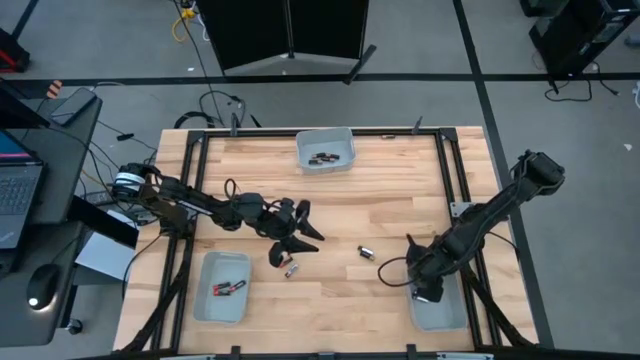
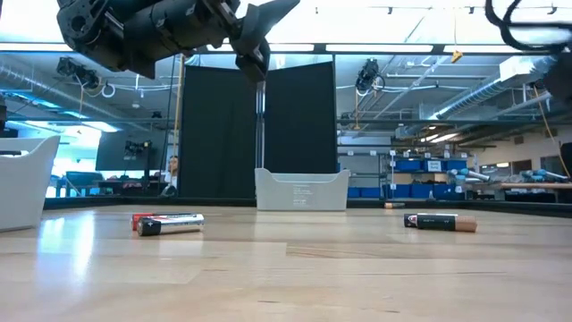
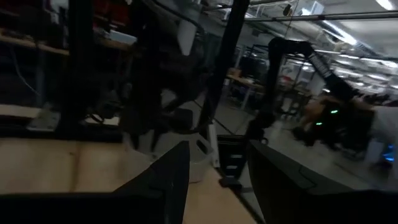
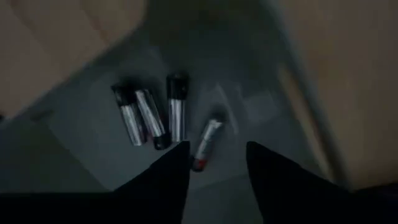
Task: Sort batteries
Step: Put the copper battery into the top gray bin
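We see the right claw spread over the near-right tray, where what look like four silver-grey batteries lie, while the left claw hangs open above two batteries loose mid-tabletop, and two more cells sit right of them.

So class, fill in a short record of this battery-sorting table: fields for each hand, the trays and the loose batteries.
left hand: open, raised over the table's middle, holding nothing
right hand: open, above the near right tray
near right tray contents: four silver-and-black batteries
near left tray: red-and-black batteries
far tray: dark batteries
loose on table: pair by the left hand, two batteries mid-table
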You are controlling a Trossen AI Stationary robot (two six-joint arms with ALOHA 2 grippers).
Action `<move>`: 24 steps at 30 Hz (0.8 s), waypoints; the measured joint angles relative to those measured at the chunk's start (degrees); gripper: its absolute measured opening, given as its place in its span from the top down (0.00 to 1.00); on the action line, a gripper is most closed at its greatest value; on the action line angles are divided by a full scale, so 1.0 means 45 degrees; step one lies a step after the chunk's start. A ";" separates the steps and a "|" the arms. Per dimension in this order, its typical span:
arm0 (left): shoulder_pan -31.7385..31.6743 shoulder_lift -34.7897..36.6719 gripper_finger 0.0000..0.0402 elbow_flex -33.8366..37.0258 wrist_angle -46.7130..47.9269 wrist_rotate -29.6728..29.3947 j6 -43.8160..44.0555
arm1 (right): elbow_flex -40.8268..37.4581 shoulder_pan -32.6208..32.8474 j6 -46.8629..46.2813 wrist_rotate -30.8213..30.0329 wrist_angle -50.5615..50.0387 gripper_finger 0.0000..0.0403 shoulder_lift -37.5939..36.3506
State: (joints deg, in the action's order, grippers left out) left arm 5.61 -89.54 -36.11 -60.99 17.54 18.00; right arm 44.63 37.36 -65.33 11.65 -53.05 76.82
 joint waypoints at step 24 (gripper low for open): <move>0.0438 -0.0005 0.58 0.0060 0.1140 -0.1923 -0.2468 | 0.1684 -0.1853 0.2696 -0.6344 0.3672 0.50 0.2416</move>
State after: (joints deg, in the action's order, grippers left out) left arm 7.58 -89.56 -35.84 -55.86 8.88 6.89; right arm 52.21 29.02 -53.20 -16.90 -36.52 87.69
